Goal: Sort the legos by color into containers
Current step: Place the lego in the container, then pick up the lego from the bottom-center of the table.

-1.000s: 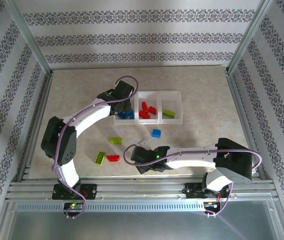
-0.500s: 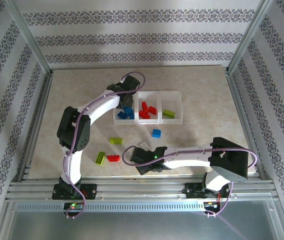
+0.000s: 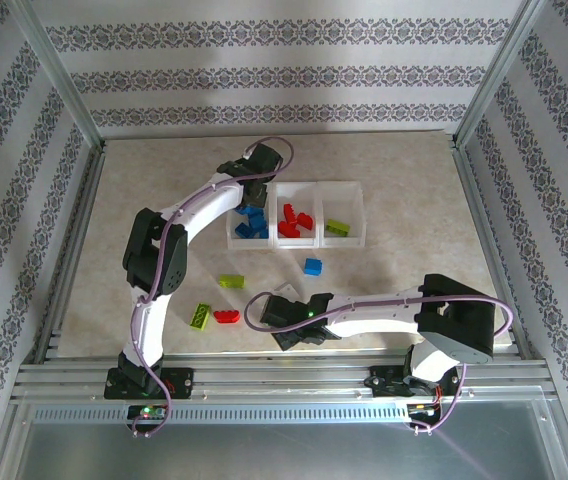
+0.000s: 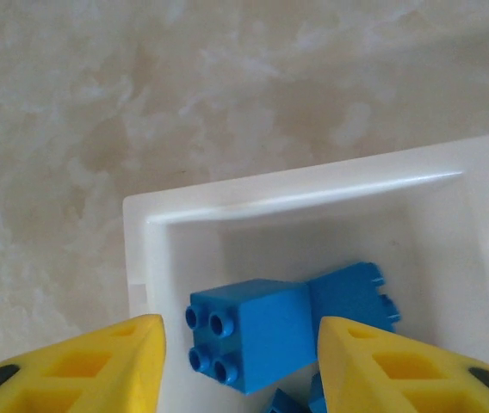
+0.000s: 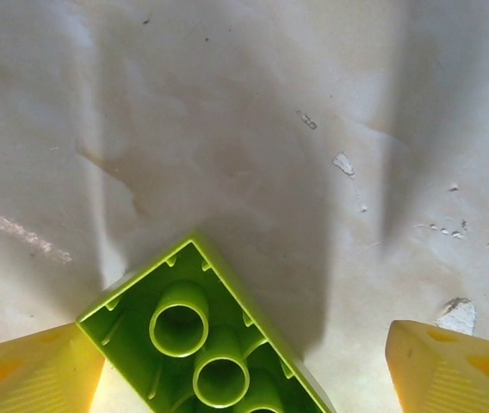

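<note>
The containers (image 3: 346, 188) are three joined white bins at mid-table. Blue legos (image 3: 251, 225) lie in the left bin, red ones (image 3: 295, 217) in the middle, a lime one (image 3: 337, 227) in the right. My left gripper (image 3: 255, 190) hovers open over the left bin's far corner. In the left wrist view a blue brick (image 4: 262, 331) rests on its side in the bin (image 4: 296, 191), between the spread jaws of the left gripper (image 4: 241, 370) and apart from both. My right gripper (image 3: 286, 330) is low at the table's front, open (image 5: 244, 379) around an upside-down lime brick (image 5: 210, 353).
Loose on the table lie a blue brick (image 3: 312, 266), two lime bricks (image 3: 231, 281) (image 3: 201, 316) and a red piece (image 3: 227, 317). Aluminium frame rails (image 3: 77, 215) border the table on both sides. White flecks (image 5: 344, 163) mark the tabletop under the right gripper.
The left arm has swung its elbow inward and its gripper has drawn back toward the left bin's far edge. The right arm has barely shifted.
</note>
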Robot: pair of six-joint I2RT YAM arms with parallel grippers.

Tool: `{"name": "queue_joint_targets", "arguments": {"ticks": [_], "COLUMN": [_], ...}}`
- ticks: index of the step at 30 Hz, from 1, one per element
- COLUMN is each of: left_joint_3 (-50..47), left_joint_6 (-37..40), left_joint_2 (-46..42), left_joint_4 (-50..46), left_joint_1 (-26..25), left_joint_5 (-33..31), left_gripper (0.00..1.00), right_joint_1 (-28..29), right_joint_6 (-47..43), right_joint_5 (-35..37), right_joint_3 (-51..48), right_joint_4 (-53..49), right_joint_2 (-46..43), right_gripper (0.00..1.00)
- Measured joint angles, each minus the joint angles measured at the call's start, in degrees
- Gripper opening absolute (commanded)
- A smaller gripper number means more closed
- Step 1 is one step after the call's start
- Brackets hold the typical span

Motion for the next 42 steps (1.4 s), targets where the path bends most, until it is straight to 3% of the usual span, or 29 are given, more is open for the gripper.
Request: {"name": "queue_joint_targets", "arguments": {"ticks": [12,27,42], "left_joint_3": [-1.09,-13.88,-33.9], "left_joint_6": [0.0,-1.6,-7.67], "left_joint_2": [-2.36,-20.15,-39.93], "left_joint_4": [-0.15,1.22,8.63], "left_joint_1": [0.0,1.81,11.04], "left_joint_5": [0.79,2.93,9.9], "left_gripper": [0.62,1.0,1.0], "right_joint_1": [-1.6,-1.99,-3.93], "right_joint_6": [0.11,0.74,3.32], "right_joint_5": [0.0,-1.73,-1.22], "right_joint_3": [0.28,1.05,-1.86], "right_joint_4": [-0.09,-0.11,-0.02], "right_joint_2": [0.61,1.44,-2.01], "right_gripper": [0.78,0.62,0.42]}}
